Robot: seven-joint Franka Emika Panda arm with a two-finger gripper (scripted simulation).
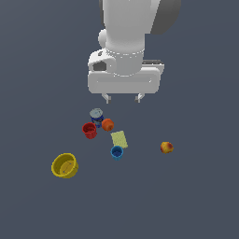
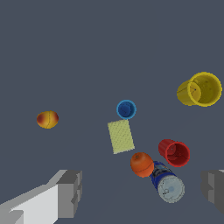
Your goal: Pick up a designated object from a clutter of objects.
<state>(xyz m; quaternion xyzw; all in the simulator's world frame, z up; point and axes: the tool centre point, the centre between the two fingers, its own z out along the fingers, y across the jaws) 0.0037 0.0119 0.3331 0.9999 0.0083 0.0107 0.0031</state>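
Exterior view | white two-finger gripper [image 1: 123, 98] spread wide, empty, high above clutter | small bright-blue ribbed round cup [image 1: 116, 152] upright, just beside pale yellow-green rectangular pad [image 1: 119, 139] | centre over rim, descend straight, avoid pad.

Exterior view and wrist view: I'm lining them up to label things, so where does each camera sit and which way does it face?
Exterior view: off the arm, looking down at the floor; shows the arm's white links and the gripper, open above the clutter.
Wrist view: on the wrist, looking down past the grey fingers.
Shared: blue cup, pale pad, red cup, yellow bowl.
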